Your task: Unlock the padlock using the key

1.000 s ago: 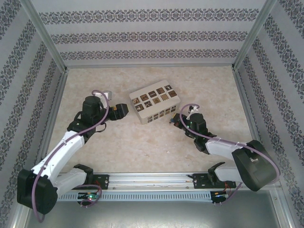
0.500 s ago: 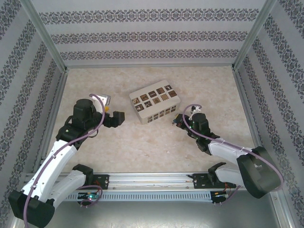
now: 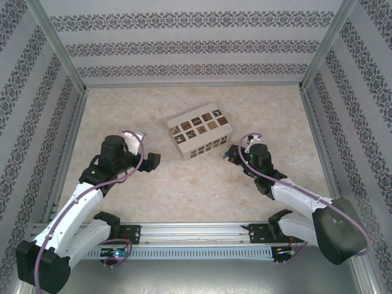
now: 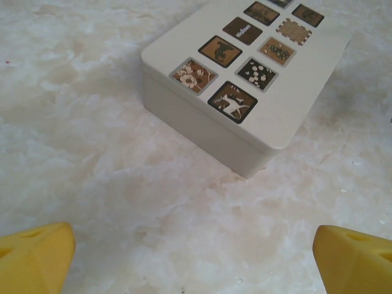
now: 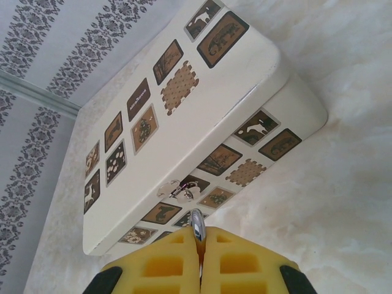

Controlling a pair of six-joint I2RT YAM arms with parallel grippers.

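— Where's the padlock [image 5: 197, 222]?
— Lower centre of my right wrist view: its silver loop is pinched in my right gripper [image 5: 199, 237], just below the white box [image 5: 202, 104].
— Changes?
— In the top view that gripper drifted right. My left gripper [image 4: 196, 257], spread wide, dropped lower.

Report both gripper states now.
Left gripper: open, holding nothing.
Right gripper: shut on the key, its silver tip sticking out between the fingers.

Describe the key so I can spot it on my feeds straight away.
Find the white box with brown squares mid-table; the right gripper sits near its patterned side wall. The key is the thin silver blade poking out between the shut yellow fingers. Unlike the silver latch on the box, it is clamped in the gripper.
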